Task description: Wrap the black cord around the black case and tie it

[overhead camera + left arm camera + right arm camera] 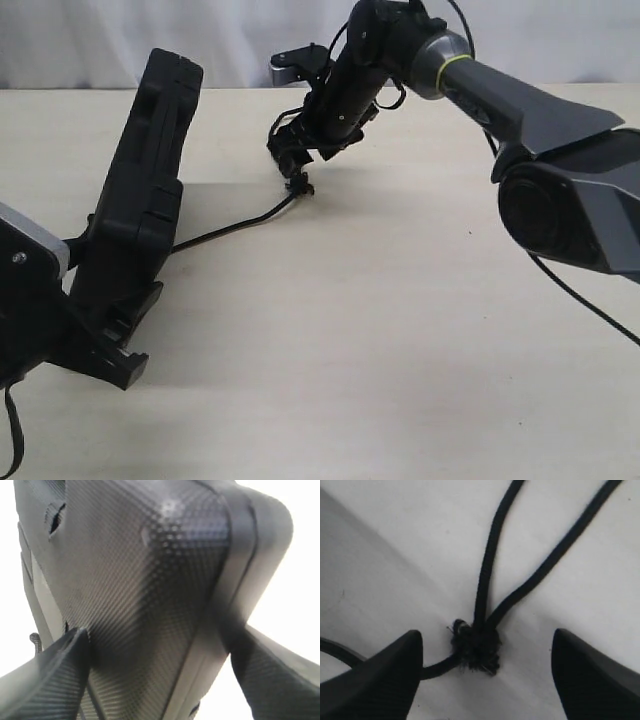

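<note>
- Grips the black case (pixel 140 190) in the left gripper (pixel 157 650), fingers (pixel 55 680) pressed against opposite faces.
- Holds it tilted up on edge, at the left of the table (pixel 400 350).
- Hangs the right gripper (pixel 486 642) wide open above the black cord (pixel 230 228).
- Straddles the frayed knot (pixel 475 652) lying on the table, apart from both jaws.
- Trails from that knot along the table to the case's lower end.
</note>
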You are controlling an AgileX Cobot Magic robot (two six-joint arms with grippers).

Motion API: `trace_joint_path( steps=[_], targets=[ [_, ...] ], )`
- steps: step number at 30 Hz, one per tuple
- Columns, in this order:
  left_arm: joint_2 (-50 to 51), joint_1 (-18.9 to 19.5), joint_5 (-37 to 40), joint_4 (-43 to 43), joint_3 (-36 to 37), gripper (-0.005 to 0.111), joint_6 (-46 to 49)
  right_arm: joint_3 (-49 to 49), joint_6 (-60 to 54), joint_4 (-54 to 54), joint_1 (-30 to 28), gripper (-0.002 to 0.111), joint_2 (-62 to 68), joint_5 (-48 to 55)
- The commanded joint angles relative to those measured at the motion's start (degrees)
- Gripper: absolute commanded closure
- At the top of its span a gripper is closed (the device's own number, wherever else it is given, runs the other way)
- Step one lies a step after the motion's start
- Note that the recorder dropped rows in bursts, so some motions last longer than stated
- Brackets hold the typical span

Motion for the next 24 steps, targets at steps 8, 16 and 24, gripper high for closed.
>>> trace_joint_path(
  steps=[8, 16, 24],
  targets=[
    [-0.1, 0.0, 0.4, -1.4, 0.4, 0.107, -1.4, -0.1, 1.5, -4.7, 1.2, 0.050, 3.5, -0.7],
    [-0.1, 0.0, 0.4, -1.4, 0.4, 0.107, -1.4, -0.1, 1.9, -8.1, 1.1, 0.103, 2.3, 4.5],
    [-0.1, 0.0, 0.5, -1.5, 0.4, 0.107, -1.4, 0.3, -2.2, -8.2, 1.1, 0.103, -1.0, 6.1]
  ],
)
